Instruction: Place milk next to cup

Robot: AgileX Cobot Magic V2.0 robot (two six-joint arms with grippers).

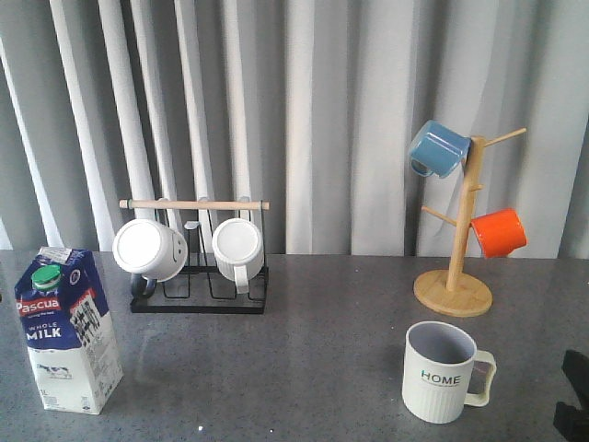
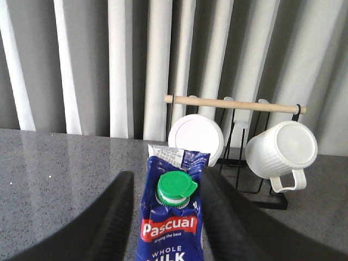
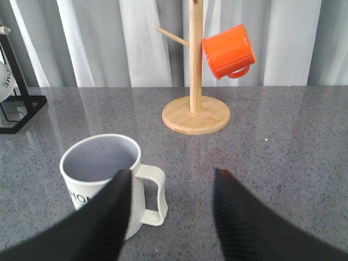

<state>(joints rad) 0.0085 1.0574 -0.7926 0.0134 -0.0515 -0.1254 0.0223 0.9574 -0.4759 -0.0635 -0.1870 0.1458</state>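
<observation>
The milk (image 2: 171,217) is framed between the spread fingers of the left gripper (image 2: 163,217), not yet grasped; moving forward to it, closing, then carrying beside the cup (image 1: 442,371), is called for.

The front view looks forward over the grey counter (image 1: 304,350) toward the curtain, taking in the whole scene. The left wrist view sits close above the milk (image 2: 173,223), facing the black rack (image 2: 255,190), both shared with the front view. The right wrist view looks down closely at the cup (image 3: 103,179) and wooden mug tree (image 3: 196,111), also shared with the front.
</observation>
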